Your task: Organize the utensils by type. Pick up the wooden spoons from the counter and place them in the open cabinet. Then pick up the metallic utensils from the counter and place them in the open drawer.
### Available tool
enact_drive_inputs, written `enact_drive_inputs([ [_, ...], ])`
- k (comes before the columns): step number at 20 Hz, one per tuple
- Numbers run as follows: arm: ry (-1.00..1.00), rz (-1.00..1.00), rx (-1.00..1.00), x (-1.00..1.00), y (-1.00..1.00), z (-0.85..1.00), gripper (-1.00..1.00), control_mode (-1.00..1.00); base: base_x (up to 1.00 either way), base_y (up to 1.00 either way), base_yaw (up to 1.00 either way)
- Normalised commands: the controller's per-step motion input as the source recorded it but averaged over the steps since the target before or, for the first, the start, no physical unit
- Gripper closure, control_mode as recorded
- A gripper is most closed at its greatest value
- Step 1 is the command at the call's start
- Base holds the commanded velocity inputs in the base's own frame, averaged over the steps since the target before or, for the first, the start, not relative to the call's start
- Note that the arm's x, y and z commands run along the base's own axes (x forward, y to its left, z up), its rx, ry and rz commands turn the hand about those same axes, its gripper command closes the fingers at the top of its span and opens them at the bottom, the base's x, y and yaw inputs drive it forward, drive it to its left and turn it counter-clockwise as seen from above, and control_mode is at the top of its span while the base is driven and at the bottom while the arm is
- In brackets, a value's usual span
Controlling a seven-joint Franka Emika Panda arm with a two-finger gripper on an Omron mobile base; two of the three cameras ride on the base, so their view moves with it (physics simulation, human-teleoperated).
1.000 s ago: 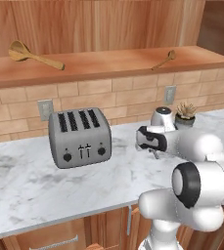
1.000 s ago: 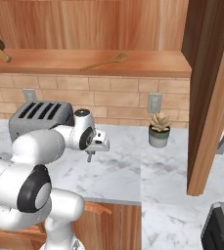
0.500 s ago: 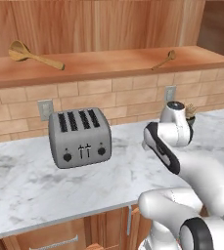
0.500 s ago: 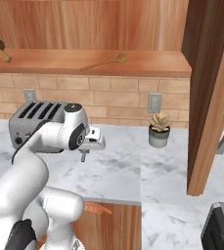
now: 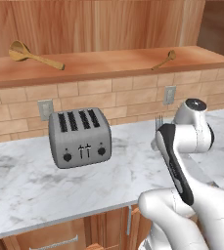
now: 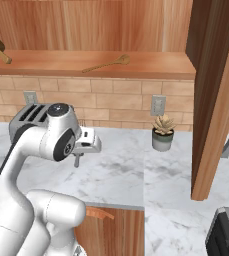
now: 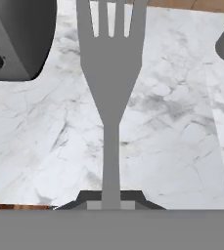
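Left base view, left to right: a long light-brown wooden spoon with an oval bowl [image 5: 34, 55] lies at the left of the reddish-brown wooden shelf of the open cabinet [image 5: 108, 65]; below it a grey four-slot toaster [image 5: 79, 137] stands on the white grey-veined marble desk [image 5: 30, 183]; a second light-brown wooden spoon [image 5: 163, 59] lies toward the right of the same shelf, well apart from the first. Below that spoon, the tines of a slim silver-grey four-tined fork [image 5: 158, 122] rise just beside the white arm. Hand view: the pincer [image 7: 111, 197] is clamped on the fork's handle, its tines pointing away over the desk, with the toaster at upper left. Right base view: a small potted succulent in a grey pot [image 6: 162, 133] stands on the desk at the brick wall, right of the arm.
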Motion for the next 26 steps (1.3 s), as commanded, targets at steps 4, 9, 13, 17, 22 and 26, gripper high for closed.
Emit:
enact_drive_inputs([
  [4, -0.08, 0.03, 0.00, -0.60, 0.00, 0.83, 1.00, -1.00, 0.00, 0.00, 0.00],
  [9, -0.09, 0.05, 0.00, -0.58, 0.00, 0.97, 1.00, -1.00, 0.00, 0.00, 0.00],
  [13, -0.02, 0.05, 0.00, -0.52, 0.00, 0.93, 1.00, -1.00, 0.00, 0.00, 0.00],
  [17, 0.00, 0.04, 0.00, -0.60, 0.00, 0.81, 1.00, -1.00, 0.00, 0.00, 0.00],
  [22, 0.00, 0.00, -0.03, -0.36, 0.32, 0.13, 1.00, -1.00, 0.00, 0.00, 0.00],
  [26, 0.02, 0.00, -0.02, -0.06, 0.27, 0.00, 1.00, -1.00, 0.00, 0.00, 0.00],
])
